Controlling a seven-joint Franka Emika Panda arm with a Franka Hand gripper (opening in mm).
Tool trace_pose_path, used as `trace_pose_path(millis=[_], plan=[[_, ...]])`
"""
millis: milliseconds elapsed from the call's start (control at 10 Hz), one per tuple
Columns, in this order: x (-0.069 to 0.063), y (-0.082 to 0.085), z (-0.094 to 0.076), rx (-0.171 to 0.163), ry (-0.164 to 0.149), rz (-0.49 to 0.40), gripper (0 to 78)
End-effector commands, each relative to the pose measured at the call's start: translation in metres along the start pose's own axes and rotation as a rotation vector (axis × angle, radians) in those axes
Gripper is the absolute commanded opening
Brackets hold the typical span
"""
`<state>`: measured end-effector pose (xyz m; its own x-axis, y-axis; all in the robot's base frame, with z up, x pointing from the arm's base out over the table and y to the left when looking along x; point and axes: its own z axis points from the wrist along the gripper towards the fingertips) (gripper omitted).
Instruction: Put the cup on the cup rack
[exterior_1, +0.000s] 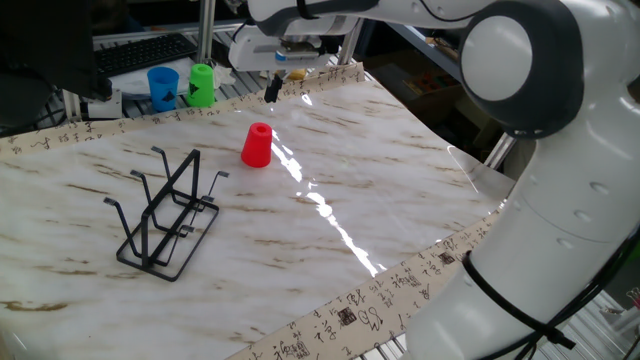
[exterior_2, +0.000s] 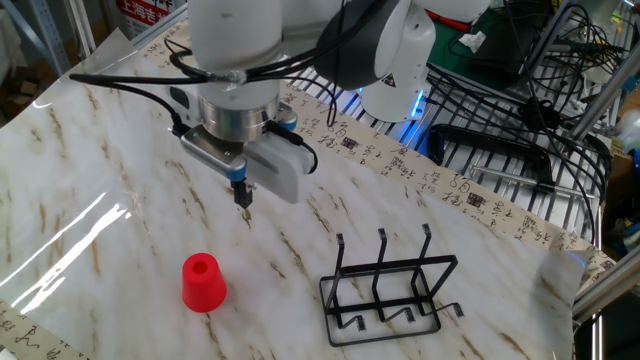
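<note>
Cup (exterior_2: 203, 283): red, small, tapered, no handle, standing mouth-down on the counter (exterior_1: 400, 200), free of everything. I judge it light, stiff, smooth plastic, likely to skid or tip if nudged, so I would pinch it across the narrow upturned base, low enough that the taper does not squeeze it out. Claw (exterior_2: 241, 194): above the counter at about 1 o'clock from the cup in the other fixed view, carrying nothing, fingers pressed together as far as I can tell. Rack (exterior_2: 388, 290): black wire, prongs upturned, at 3 o'clock from the cup in that view, well apart, bare counter between. Blue cup (exterior_1: 162, 88) and green cup (exterior_1: 202, 85): beyond the far edge, out of the path. Open room all round the cup.
</note>
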<state>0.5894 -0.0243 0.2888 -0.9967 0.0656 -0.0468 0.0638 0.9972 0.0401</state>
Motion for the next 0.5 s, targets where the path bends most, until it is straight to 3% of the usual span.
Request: trace_pose_path(millis=[100, 500], plan=[[-0.0007, -0.0001, -0.0016, -0.026, -0.011, 0.035, 0.0], [-0.0007, -0.0001, -0.0016, -0.027, 0.028, 0.141, 0.0]])
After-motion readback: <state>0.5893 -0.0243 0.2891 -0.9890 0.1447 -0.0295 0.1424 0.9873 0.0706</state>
